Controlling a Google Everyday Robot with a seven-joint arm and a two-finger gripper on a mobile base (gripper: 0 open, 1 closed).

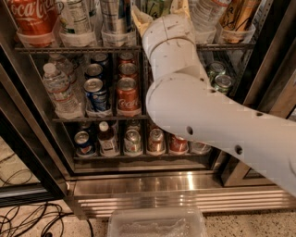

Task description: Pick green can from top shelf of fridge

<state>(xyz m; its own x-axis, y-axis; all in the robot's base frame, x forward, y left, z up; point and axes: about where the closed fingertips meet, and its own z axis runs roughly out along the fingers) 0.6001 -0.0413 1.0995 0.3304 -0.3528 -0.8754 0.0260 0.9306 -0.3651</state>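
The fridge (152, 190) stands open in front of me. Its top shelf (78, 47) is a dark wire rack fronted by clear cups (116, 35). The green can (156, 5), pale green and yellow, stands in that row at the top edge of the camera view, mostly hidden behind my wrist. My gripper (158, 11) is up at the shelf, right at the can, reaching in from the lower right on the thick white arm (194, 106). The arm covers the middle right of the fridge.
A red Coca-Cola can (30, 16), bottles and a gold can (238, 16) share the top shelf. Lower racks hold soda cans (128, 95), a water bottle (58, 90) and small dark green cans (222, 79). A clear plastic tub (157, 224) and cables (27, 222) lie on the floor.
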